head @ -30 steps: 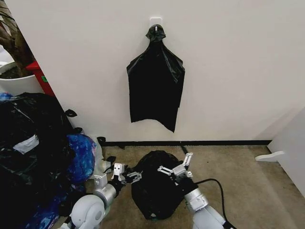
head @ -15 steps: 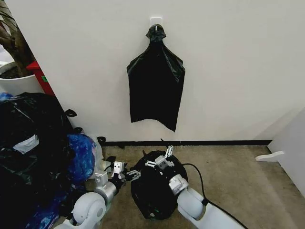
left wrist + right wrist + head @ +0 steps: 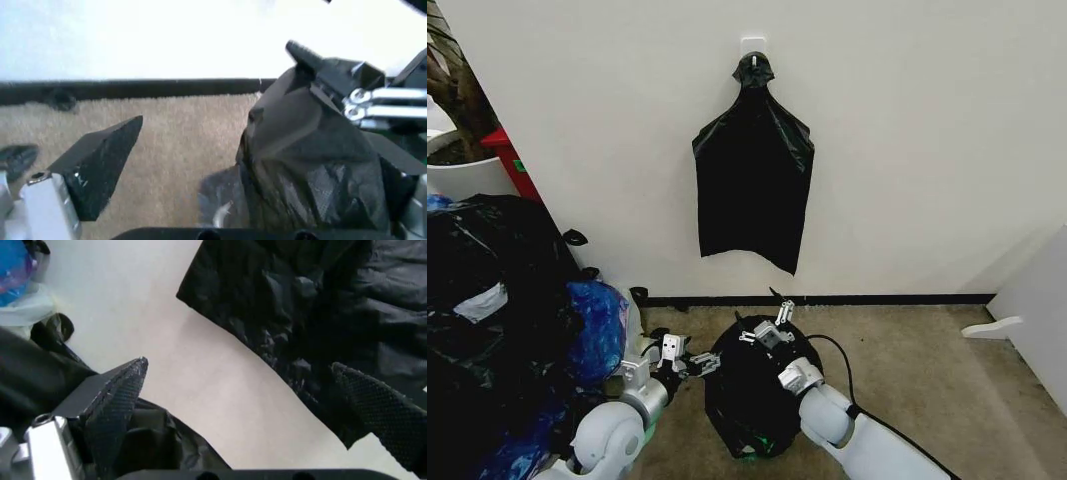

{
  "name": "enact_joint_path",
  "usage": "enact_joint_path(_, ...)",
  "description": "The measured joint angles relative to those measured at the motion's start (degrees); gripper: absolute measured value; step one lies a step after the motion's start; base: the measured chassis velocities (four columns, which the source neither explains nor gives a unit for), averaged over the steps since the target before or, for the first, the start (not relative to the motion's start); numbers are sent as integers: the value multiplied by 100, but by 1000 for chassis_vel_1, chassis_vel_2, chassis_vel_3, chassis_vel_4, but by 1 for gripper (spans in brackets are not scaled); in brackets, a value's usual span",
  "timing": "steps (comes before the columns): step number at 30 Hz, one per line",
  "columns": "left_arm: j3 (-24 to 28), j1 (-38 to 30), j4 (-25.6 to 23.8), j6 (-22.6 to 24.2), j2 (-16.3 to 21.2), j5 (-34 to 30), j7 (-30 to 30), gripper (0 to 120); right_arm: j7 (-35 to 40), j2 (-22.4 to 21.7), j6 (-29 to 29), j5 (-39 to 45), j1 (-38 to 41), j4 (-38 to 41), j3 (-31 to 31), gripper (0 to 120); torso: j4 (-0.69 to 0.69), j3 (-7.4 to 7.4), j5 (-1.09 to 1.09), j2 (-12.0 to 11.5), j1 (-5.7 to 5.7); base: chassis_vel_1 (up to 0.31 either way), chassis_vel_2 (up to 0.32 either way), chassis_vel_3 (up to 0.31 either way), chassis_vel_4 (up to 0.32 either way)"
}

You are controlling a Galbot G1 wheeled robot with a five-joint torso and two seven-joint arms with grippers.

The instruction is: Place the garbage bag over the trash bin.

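Since earlier, right gripper (image 3: 770, 322) reached over the garbage bag (image 3: 749, 395), jaws wide; left gripper (image 3: 689, 364) open; beige carpet (image 3: 917, 360), white wall (image 3: 907, 140).

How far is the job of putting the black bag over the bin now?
Mostly done, it seems: the garbage bag drapes a round shape on the floor, hiding the bin. In hand: the right gripper open over its far edge, the left gripper open beside it. Left: whether the rim is tucked cannot be seen.
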Motion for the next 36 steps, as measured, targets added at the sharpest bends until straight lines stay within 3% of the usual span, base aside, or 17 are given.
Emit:
enact_joint_path(12,-177,116,-220,-502,86,268,225,100,0,92,60,-145,-148,-110,144,100,0,-1,1,2,-1,0,0,0,0)
enact_joint_path(18,-278,123,-37,-1151,132,339,1225,100,2,103,111,-191,-251,-109,257,100,2,1,3,2,-1,0,0,0,0)
enact_joint_path(26,-320,-9,313,-1693,86,307,1662,100,-147,153,570,-3,-433,127,442,100,2,8,10,-2,2,0,0,0,0)
enact_joint_path(28,-337,-51,391,-1839,18,248,1652,100,-186,138,616,250,-501,547,512,100,10,11,25,-4,4,11,26,-1,-6)
enact_joint_path(29,-339,-56,410,-1860,-14,228,1631,100,-186,105,588,372,-520,839,560,100,8,12,16,-4,6,0,0,0,0)
enact_joint_path(30,-338,-56,411,-1877,-43,221,1616,100,-184,55,556,478,-545,1101,607,100,14,9,13,-4,5,0,0,0,0)
enact_joint_path(36,-334,-72,379,-1959,-227,237,1182,100,-36,-346,159,1276,-830,2480,888,100,2,5,7,-4,3,0,0,0,0)
